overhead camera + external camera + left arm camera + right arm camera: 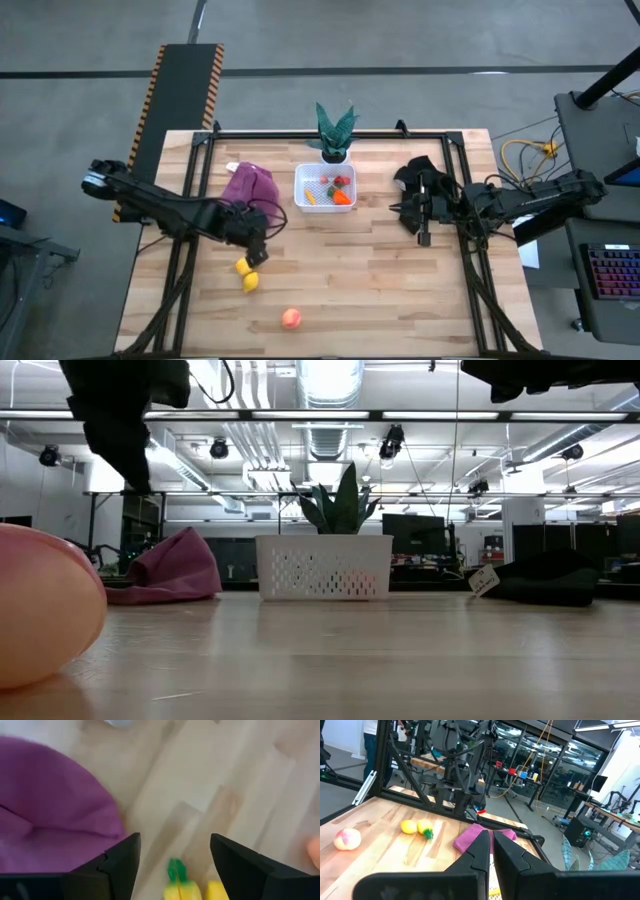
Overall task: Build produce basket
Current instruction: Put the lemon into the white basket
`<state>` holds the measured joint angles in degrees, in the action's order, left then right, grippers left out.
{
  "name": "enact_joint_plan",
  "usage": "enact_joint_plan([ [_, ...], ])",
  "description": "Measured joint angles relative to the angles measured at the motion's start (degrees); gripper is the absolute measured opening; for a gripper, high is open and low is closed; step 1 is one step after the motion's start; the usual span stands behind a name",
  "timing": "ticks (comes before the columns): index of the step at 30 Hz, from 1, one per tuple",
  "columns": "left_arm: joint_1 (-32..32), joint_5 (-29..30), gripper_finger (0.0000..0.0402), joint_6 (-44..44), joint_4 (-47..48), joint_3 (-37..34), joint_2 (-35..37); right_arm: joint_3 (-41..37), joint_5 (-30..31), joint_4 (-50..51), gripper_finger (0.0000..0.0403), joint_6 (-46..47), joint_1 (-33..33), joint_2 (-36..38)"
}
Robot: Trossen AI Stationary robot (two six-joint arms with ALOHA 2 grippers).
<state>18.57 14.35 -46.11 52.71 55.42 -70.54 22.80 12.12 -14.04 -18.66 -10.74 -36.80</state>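
A yellow lemon and a yellow pepper with a green stem lie side by side on the table. My left gripper (257, 250) hovers open well above them, its fingers (175, 855) not yet down to either side. A peach-pink fruit (291, 318) rests near the table's near edge. The white mesh basket (300, 176) stands at the far middle and holds an orange pepper (342, 198), red berries (340, 182) and a yellow piece (310, 197). My right gripper (423, 236) waits shut to the basket's right, fingertips together (490, 837).
A crumpled purple cloth (248, 185) lies left of the basket, close to my left gripper. A black cloth (418, 175) sits under my right arm. A green potted plant (335, 130) stands behind the basket. Bare wood lies between lemon, yellow pepper, peach and basket.
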Motion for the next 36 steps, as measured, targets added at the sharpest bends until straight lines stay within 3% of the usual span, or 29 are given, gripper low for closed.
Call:
enact_joint_plan([
  [7, 1.0, -10.6, 0.0226, -4.4, 0.3, -0.3, -1.5, 0.0, 0.0, 0.1, 0.0013, 0.9, 0.0, 0.0],
  [18, 1.9, -16.2, 0.0226, -16.9, 1.4, -0.5, -3.2, 0.0, 0.0, 0.1, 0.0013, 1.1, 0.0, 0.0],
  [36, 2.2, -19.9, 0.0226, -12.0, 3.3, 0.5, -7.3, 0.0, 0.0, -0.1, 0.0013, 0.6, 0.0, 0.0],
])
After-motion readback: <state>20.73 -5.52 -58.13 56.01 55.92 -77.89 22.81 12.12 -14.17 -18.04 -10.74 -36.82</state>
